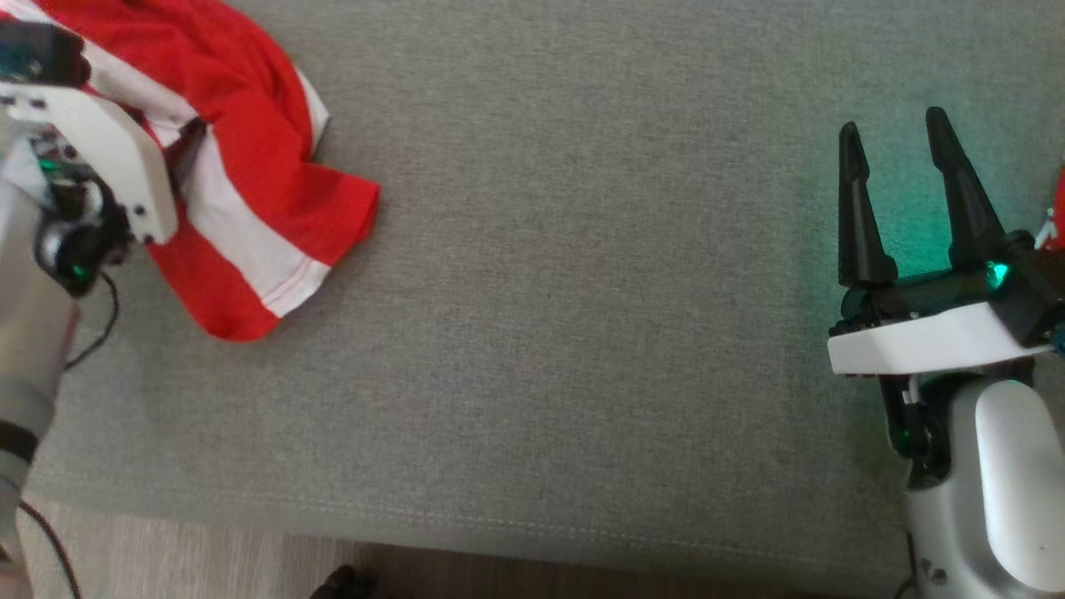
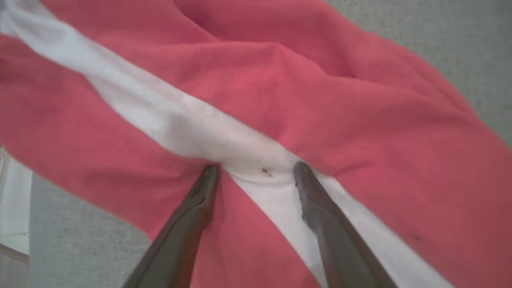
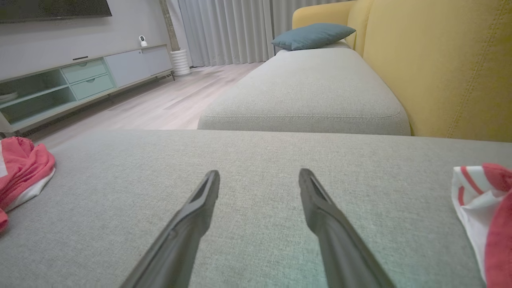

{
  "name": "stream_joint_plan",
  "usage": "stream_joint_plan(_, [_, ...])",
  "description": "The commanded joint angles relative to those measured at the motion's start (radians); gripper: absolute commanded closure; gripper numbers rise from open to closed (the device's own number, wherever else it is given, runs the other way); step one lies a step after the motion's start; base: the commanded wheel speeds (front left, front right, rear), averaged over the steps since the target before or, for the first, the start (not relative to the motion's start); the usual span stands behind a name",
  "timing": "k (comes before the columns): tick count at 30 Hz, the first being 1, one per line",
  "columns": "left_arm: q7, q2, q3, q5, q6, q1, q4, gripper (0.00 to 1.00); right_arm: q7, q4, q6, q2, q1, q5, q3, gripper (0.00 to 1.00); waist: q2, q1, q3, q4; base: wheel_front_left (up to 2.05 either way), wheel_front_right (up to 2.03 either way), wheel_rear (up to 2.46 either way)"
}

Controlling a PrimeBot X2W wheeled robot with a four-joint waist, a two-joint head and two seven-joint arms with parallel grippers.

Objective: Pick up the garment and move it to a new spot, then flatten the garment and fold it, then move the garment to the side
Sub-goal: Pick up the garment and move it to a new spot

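A crumpled red garment with white stripes (image 1: 250,141) lies at the far left of the grey seat cushion (image 1: 582,291). My left gripper (image 1: 185,150) hangs over it, mostly hidden behind its white wrist housing. Seen from the left wrist, the left gripper (image 2: 256,168) is open, with both fingertips (image 2: 208,176) pressed into the garment (image 2: 360,120) on either side of a white stripe. My right gripper (image 1: 892,123) stands open above bare cushion at the right, nothing between its fingers. From the right wrist, the right gripper (image 3: 259,173) points across the cushion and the garment (image 3: 24,168) lies far left.
Another red and white striped cloth (image 3: 480,208) lies at the cushion's right end, just beside my right gripper. The cushion's front edge (image 1: 499,524) drops to wooden floor. A yellow sofa back (image 3: 440,60), a second cushion with a blue pillow (image 3: 312,35) and a low cabinet (image 3: 80,80) lie beyond.
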Motion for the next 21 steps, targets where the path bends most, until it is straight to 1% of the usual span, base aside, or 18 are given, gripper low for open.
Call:
stream_joint_plan(1, [0.02,0.049,0.009,-0.011,0.001,-0.015,0.004,0.0,-0.001,-0.039,-0.001,-0.002,-0.005,-0.01,0.023,0.0,0.0,-0.0001,0.005,-0.005,0.0,0.0,0.0])
stream_joint_plan(2, [0.039,0.051,-0.008,-0.029,0.001,-0.018,0.01,0.23,-0.002,-0.039,-0.001,-0.002,-0.005,-0.009,0.023,0.0,0.0,-0.0001,0.006,-0.006,0.0,0.0,0.0])
stream_joint_plan(3, [0.054,0.053,-0.024,-0.048,0.001,-0.021,0.01,0.23,-0.004,-0.038,-0.001,-0.002,-0.005,-0.009,0.023,0.0,0.0,-0.0001,0.006,-0.007,0.0,0.0,0.0])
stream_joint_plan(4, [0.06,0.056,-0.038,-0.066,0.001,-0.022,0.007,1.0,-0.006,-0.036,-0.001,-0.002,-0.005,-0.008,0.023,0.0,0.0,-0.0001,0.005,-0.008,0.0,0.0,0.0])
stream_joint_plan(7, [0.001,0.068,-0.058,-0.096,0.001,-0.032,0.003,1.0,-0.014,-0.025,-0.001,-0.002,-0.004,-0.001,0.022,0.0,0.0,-0.0001,-0.009,-0.008,0.0,0.0,0.0])
stream_joint_plan(12, [-0.135,0.063,-0.073,-0.111,0.001,-0.035,0.04,1.0,-0.031,0.009,-0.001,-0.002,0.004,0.012,0.029,0.0,0.0,-0.0001,-0.07,-0.008,0.0,0.0,0.0])
stream_joint_plan(18, [-0.321,0.036,-0.04,-0.15,0.001,-0.022,0.067,1.0,-0.059,0.059,-0.001,-0.002,0.031,0.046,0.049,0.0,0.0,-0.0001,-0.169,-0.028,0.0,0.0,0.0])
stream_joint_plan(21, [-0.399,0.012,-0.013,-0.175,0.001,-0.009,0.071,1.0,-0.077,0.086,-0.001,-0.002,0.049,0.066,0.064,0.0,0.0,-0.0001,-0.223,-0.041,0.0,0.0,0.0])
